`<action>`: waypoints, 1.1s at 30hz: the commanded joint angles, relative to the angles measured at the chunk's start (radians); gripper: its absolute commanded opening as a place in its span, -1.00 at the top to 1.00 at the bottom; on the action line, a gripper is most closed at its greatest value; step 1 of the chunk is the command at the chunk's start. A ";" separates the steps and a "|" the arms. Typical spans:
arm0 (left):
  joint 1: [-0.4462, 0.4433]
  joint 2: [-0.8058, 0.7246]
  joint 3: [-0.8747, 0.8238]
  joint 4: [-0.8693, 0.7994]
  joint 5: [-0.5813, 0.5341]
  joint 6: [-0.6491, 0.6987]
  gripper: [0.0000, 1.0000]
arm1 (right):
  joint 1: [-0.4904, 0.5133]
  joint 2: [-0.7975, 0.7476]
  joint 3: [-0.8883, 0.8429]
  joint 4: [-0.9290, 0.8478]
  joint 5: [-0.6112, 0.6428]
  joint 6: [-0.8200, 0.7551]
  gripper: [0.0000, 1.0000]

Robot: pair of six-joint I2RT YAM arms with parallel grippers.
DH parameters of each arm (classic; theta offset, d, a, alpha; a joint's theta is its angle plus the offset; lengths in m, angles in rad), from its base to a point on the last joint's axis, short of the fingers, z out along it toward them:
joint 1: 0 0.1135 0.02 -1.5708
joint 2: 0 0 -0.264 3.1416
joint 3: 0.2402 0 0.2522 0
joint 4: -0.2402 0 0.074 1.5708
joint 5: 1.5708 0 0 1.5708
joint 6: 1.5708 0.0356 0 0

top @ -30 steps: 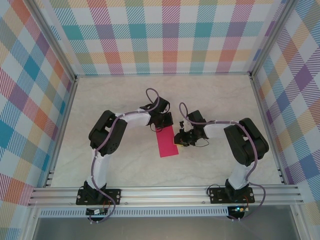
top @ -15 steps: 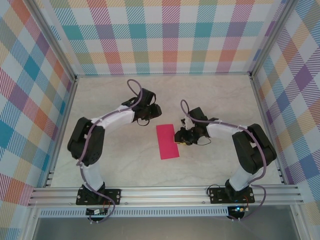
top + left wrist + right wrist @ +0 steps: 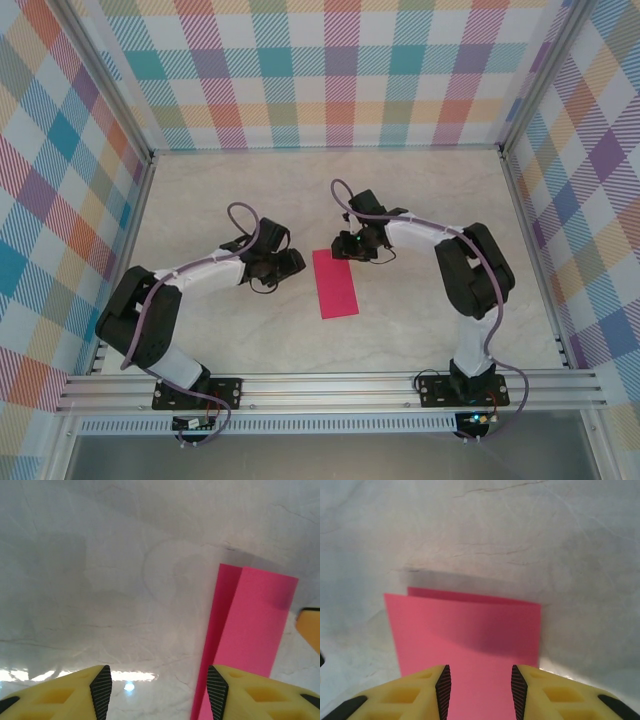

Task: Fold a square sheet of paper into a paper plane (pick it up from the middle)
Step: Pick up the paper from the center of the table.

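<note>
Both of my end effectors are spread, with nothing pinched between the pads. The left end effector (image 3: 285,265) hangs low just beside the long left edge of the square sheet of paper (image 3: 335,283). The right end effector (image 3: 347,245) sits over the sheet's far short end.

The sheet lies flat on the desk (image 3: 420,190) between the two, doubled into a narrow rectangle. I judge the centre fold done and the nose folds not yet begun.

Next I need one end effector to pin the sheet while the other catches a single layer at the far end. The paper is thin, matte magenta with crisp straight edges. A darker strip of the lower layer peeks out along one side, so the halves do not quite match. The desk is smooth, pale and marbled, with a slight sheen, so the sheet may slide when nudged.
</note>
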 commanded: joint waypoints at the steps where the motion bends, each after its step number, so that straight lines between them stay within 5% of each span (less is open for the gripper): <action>1: -0.014 -0.041 -0.033 0.099 0.087 -0.057 -0.14 | 0.003 0.035 0.044 -0.035 -0.001 -0.008 0.20; 17: -0.117 0.073 -0.146 0.386 0.290 -0.188 -0.26 | -0.026 0.046 -0.001 0.043 -0.109 0.082 0.14; 33: -0.156 0.102 -0.147 0.392 0.317 -0.199 -0.25 | -0.063 -0.021 -0.046 0.104 -0.198 0.112 0.14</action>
